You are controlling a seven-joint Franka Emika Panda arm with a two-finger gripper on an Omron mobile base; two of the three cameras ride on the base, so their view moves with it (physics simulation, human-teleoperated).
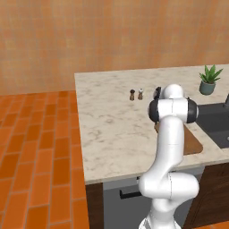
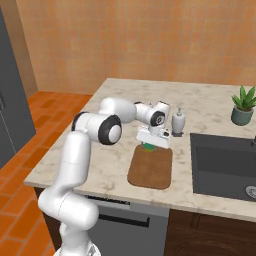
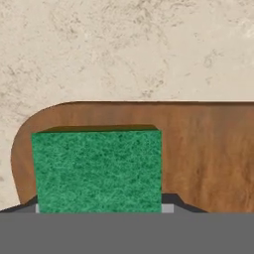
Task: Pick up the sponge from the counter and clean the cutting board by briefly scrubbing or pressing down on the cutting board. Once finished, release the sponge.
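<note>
A: Where is the sponge (image 2: 148, 146) in the right base view?

B: Just right of centre, a small green patch under the gripper (image 2: 150, 144), right at the far end of the cutting board (image 2: 151, 169). In the hand view the sponge (image 3: 97, 170) sits low and left of centre, its green face large, with the brown cutting board (image 3: 208, 149) behind it and the board's rounded corner at the left.

A: Is the gripper clamped on it?

B: It looks so. The sponge sits directly at the hand in both views, and in the hand view only a little dark shows at either lower corner of it, so the jaws seem closed onto the sponge. Whether it presses on the wood or hangs just above, I cannot tell.

A: What else stands around?

B: On the counter (image 2: 210, 100), a white soap dispenser (image 2: 178, 121) stands just right of the hand, near the board's far end. The dark sink (image 2: 225, 165) fills the right side, beside the board. A potted plant (image 2: 243, 106) is at the upper right, well apart.

A: And in the left base view?

B: The arm's white body stands in the way at centre right and covers most of the cutting board (image 1: 193, 144); only its brown edge shows to the right of the arm. Two small shakers (image 1: 136, 94) stand on the counter (image 1: 112, 129) above centre, the plant (image 1: 209, 79) at upper right, the sink (image 1: 214, 123) at the right edge. Orange tiled floor (image 1: 36, 147) fills the left.
</note>
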